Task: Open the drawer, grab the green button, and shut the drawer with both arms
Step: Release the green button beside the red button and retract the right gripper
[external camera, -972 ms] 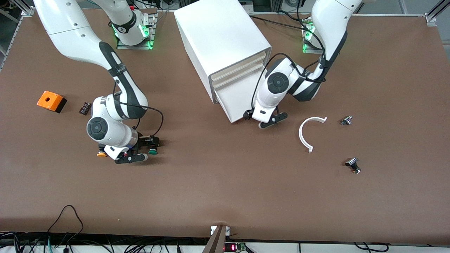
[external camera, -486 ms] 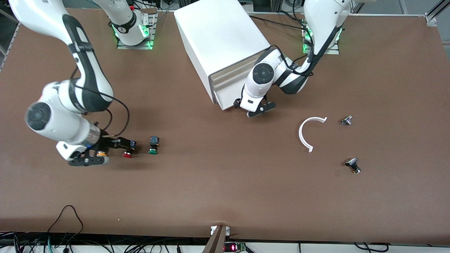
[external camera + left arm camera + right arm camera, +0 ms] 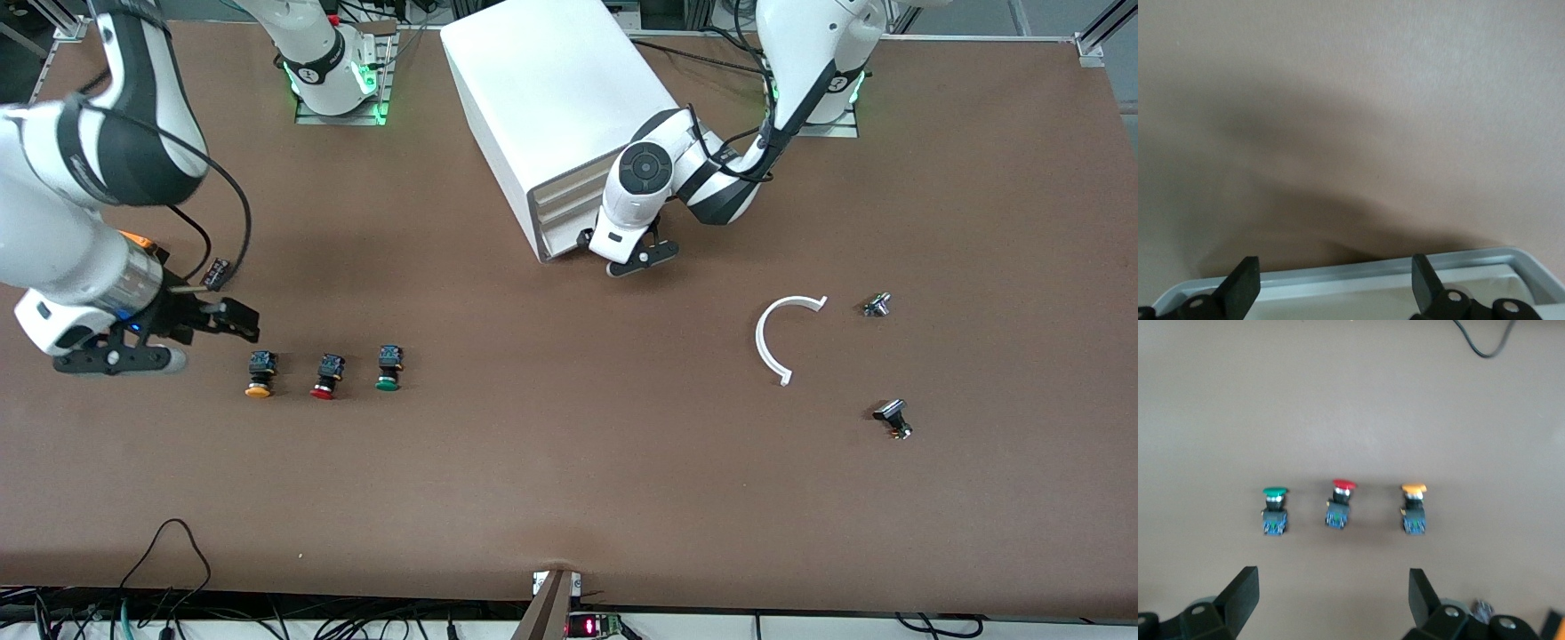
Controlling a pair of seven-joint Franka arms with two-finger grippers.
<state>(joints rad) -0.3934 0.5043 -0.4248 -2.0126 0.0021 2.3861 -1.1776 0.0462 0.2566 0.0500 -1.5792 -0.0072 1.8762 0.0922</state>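
Observation:
The green-capped button stands on the table, last in a row with a red-capped and a yellow-capped button. My right gripper hangs open and empty over the table, toward the right arm's end, just past the yellow one. My left gripper is open at the front of the white cabinet, its fingers both against the drawer's rim. The drawer sits nearly pushed in.
An orange box peeks out under the right arm, with a small black part beside it. Toward the left arm's end lie a white curved piece and two small metal parts. A cable loops at the front edge.
The right gripper has drawn away from the buttons toward its end of the table, uncovering all three. The left gripper has moved toward the cabinet and the drawer has slid in.

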